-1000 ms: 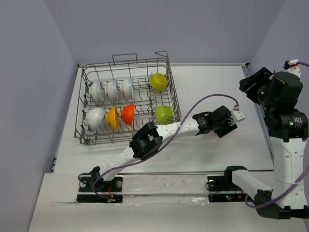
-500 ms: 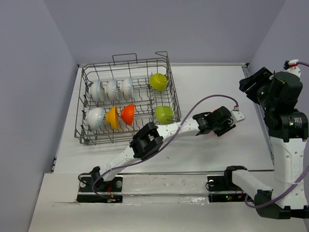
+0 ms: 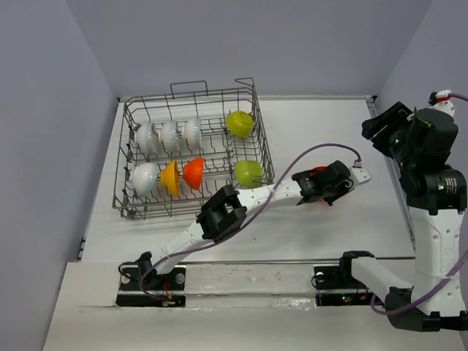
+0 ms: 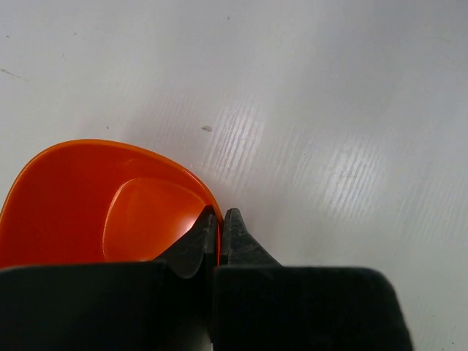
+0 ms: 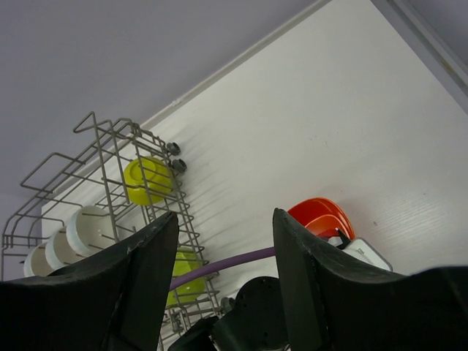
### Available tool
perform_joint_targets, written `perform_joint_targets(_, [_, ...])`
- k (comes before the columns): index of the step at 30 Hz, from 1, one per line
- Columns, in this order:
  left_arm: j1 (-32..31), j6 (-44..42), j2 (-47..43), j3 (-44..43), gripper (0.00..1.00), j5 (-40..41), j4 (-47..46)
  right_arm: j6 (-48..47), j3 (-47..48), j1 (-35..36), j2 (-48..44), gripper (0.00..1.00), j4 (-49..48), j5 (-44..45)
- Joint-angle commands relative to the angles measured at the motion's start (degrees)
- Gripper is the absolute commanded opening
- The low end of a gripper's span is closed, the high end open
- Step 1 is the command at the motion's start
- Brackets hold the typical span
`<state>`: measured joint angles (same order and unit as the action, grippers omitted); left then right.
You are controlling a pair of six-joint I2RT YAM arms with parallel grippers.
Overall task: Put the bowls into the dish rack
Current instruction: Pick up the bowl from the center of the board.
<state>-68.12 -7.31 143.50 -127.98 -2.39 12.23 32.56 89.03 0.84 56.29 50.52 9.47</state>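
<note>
Left tool [image 4: 221,216]: over the last second the jaws have gone from well apart to closed. They now pinch the rim of the bowl [image 4: 95,205] on the tabletop [image 4: 329,110], one jaw inside the rim and one outside. Top view: the tool head has shifted very slightly left, and slivers of the bowl's red-orange now show at its upper and lower edges, where nothing of the bowl could be seen a second ago.

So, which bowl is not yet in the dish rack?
The red-orange bowl on the table, its rim pinched by the left gripper: the only one outside the dish rack.
</note>
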Motion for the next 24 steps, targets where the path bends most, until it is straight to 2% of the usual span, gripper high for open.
perform_joint_targets(1, [-0.52, -0.51, -5.06, -2.8, 0.0, -1.82, -0.01, -1.44, 0.7, 0.3, -0.92, 0.6, -2.45, 1.33])
perform_joint_targets(11, [-0.35, 0.72, -19.48, -5.08, 0.0, -11.4, -2.3, -1.18, 6.75, 0.3, -1.8, 0.6, -1.74, 3.44])
perform_joint_targets(18, [0.09, 2.12, -28.27, -4.65, 0.0, -10.0, -0.19, -0.65, 13.53, 0.3, -1.54, 0.61, -0.69, 3.97])
perform_joint_targets(20, [0.96, 3.61, -34.22, -1.59, 0.0, -9.56, -1.67, -0.13, 15.81, 0.3, -1.45, 0.61, -0.69, 3.8])
perform_joint_targets(21, [1.58, 4.49, -34.25, -0.26, 0.0, -9.91, -2.55, 0.05, 15.82, 0.3, -1.36, 0.61, -0.78, 3.8])
perform_joint_targets(24, [4.64, 9.58, -44.32, 7.38, 0.0, -11.23, -7.8, 0.75, 15.91, 0.3, -1.19, 0.61, -1.39, 2.31])
